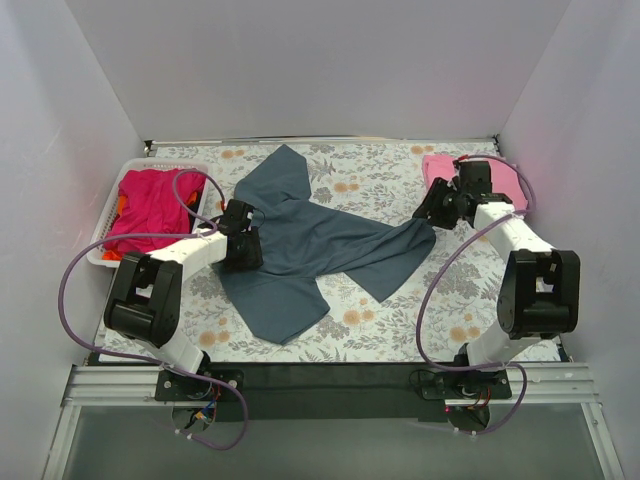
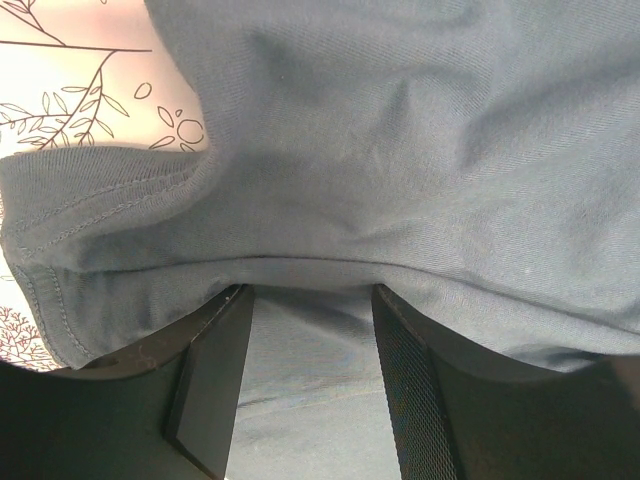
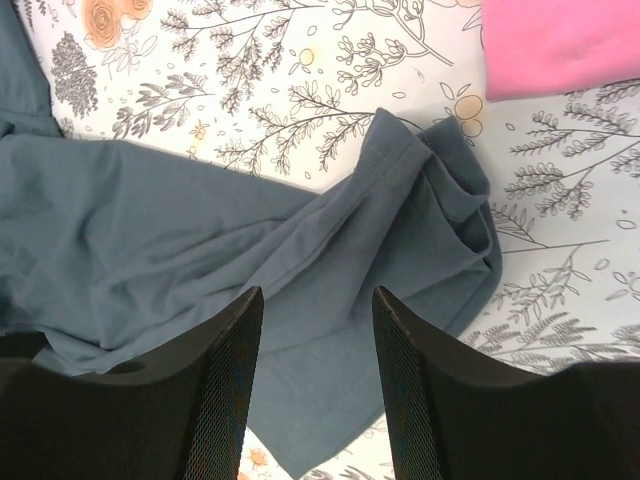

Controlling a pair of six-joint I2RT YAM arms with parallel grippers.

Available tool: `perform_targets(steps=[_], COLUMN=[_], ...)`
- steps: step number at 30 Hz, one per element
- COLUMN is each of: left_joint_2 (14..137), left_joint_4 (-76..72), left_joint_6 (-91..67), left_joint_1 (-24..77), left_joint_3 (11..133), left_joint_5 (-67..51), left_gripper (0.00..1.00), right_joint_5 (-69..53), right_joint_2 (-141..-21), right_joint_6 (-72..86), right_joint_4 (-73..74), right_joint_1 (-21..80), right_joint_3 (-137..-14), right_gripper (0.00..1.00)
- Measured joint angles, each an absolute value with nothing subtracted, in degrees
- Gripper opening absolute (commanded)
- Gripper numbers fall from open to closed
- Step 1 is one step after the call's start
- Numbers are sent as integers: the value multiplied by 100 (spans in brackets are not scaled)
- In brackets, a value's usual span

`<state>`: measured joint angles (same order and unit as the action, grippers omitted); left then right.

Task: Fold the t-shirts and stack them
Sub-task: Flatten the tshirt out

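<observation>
My left claw (image 2: 312, 300) reaches low, jaws parted, the soft slate blue-grey t-shirt (image 2: 400, 150) bunched at its tips. My right claw (image 3: 317, 300) hovers, spread, above the shirt's crumpled end, with the pink t-shirt (image 3: 560, 40) beyond.

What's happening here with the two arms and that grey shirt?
Two arms are working on a grey shirt that lies spread out and rumpled, not yet folded, on the table. The left fingers are open at its left edge, with cloth bunched at their tips. The right fingers are open above its right end, gripping nothing. A pink shirt lies at the far right, and a basket on the left holds magenta cloth.
</observation>
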<state>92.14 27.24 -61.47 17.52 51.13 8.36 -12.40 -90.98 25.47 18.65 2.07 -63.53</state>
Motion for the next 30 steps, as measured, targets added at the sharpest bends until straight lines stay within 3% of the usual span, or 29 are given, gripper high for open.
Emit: perform_targets(steps=[30], left_joint_2=[9188], left_joint_4=[2718], left_joint_6=[-6104], left_joint_1=[1737], left_joint_3=[5103], left_joint_5=[792], left_gripper=[49], right_joint_5=[-204], right_joint_2=[-10127], right_joint_6=[3653], right_joint_4=[1415], right_joint_1=[357], right_joint_3=[-6932], right_gripper=[46])
